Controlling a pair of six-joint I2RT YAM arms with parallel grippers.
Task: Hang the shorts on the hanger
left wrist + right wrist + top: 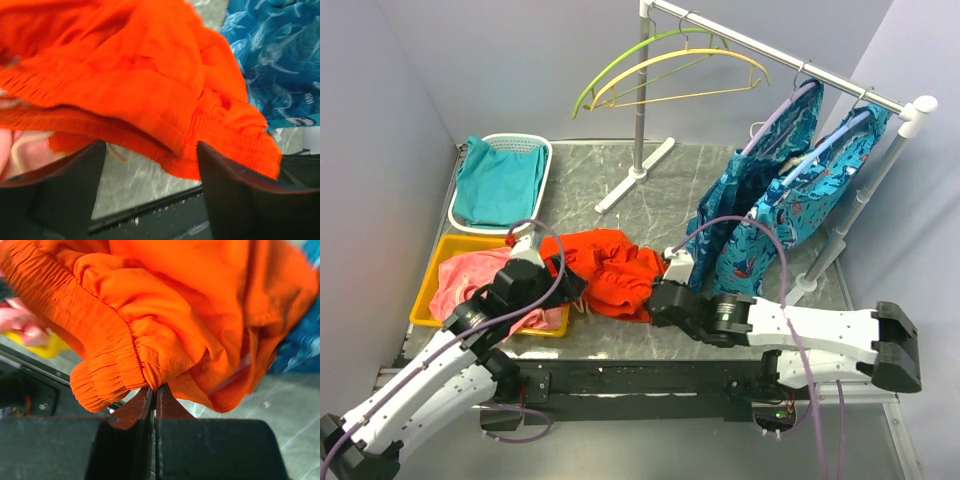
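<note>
The red-orange shorts [615, 268] lie bunched at the front middle of the table, between my two grippers. My right gripper [658, 295] is shut on a fold of the shorts [165, 315] beside the ribbed waistband, its fingers [155, 389] pressed together. My left gripper [568, 285] is open at the shorts' left edge. In the left wrist view its jaws [151, 146] stand wide apart, with the waistband hem [130, 75] at the fingertips. The yellow hanger [680, 62] hangs on the rack's rail at the back, far from both grippers.
A lime-green hanger [610, 70] hangs beside the yellow one. Teal patterned garments [790, 190] hang at the right of the rack [820, 75]. A white basket [545, 165] holds teal cloth. A yellow tray [450, 245] holds a pink cloth [470, 280] at the left.
</note>
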